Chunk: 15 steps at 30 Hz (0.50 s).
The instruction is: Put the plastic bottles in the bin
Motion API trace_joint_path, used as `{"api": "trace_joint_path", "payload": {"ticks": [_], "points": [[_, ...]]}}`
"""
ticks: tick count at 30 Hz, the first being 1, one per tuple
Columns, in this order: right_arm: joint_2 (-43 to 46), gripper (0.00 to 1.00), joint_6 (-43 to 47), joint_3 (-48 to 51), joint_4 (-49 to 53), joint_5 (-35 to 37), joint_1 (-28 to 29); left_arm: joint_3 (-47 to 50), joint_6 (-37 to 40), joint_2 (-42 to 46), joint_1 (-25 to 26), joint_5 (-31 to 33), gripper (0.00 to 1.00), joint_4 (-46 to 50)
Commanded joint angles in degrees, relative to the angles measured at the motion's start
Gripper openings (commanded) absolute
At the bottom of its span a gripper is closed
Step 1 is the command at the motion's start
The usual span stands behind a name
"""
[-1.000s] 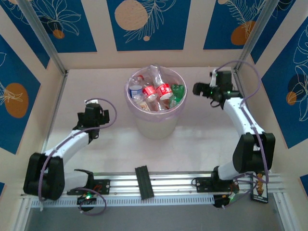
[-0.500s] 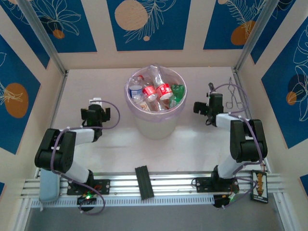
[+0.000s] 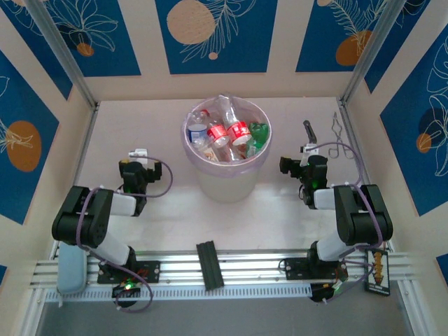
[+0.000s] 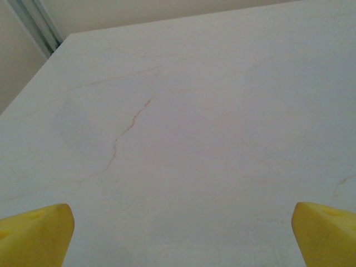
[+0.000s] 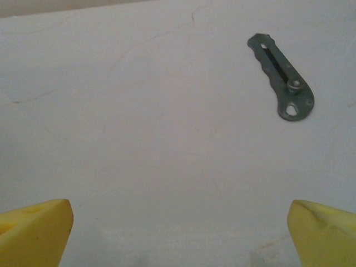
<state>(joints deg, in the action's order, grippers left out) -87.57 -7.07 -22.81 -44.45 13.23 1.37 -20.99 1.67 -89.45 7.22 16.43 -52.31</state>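
The plastic bottles [image 3: 225,133] lie jumbled inside the bin [image 3: 227,185], which stands on the tabletop [image 3: 168,112] between the two arms. The left pincer [image 4: 178,236] and the right pincer [image 5: 178,233] both gape wide, holding nothing, one either side of the bin, the right one nearer; the task looks finished

A robot lab cell: a pale table [image 3: 168,220] boxed in by wall panels [image 3: 238,42] printed with blue leaf designs, aluminium posts [image 3: 64,59] at its far corners, and a left arm [image 3: 91,217] and right arm [image 3: 357,217] bolted to a rail [image 3: 252,269] along its near edge.
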Motion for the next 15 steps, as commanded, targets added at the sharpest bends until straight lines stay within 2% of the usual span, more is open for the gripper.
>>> {"api": "trace_joint_path", "payload": {"ticks": [1, 15], "points": [[0.38, 0.99, 0.12, -0.29, -3.29, -1.15, -0.06, 0.59, 0.21, -0.36, -0.63, -1.59, 1.0, -3.98], [0.21, 0.99, -0.22, -1.02, -1.84, -2.42, -0.66, 0.52, 0.26, -0.55, -0.68, -1.49, 1.0, -4.2]]}}
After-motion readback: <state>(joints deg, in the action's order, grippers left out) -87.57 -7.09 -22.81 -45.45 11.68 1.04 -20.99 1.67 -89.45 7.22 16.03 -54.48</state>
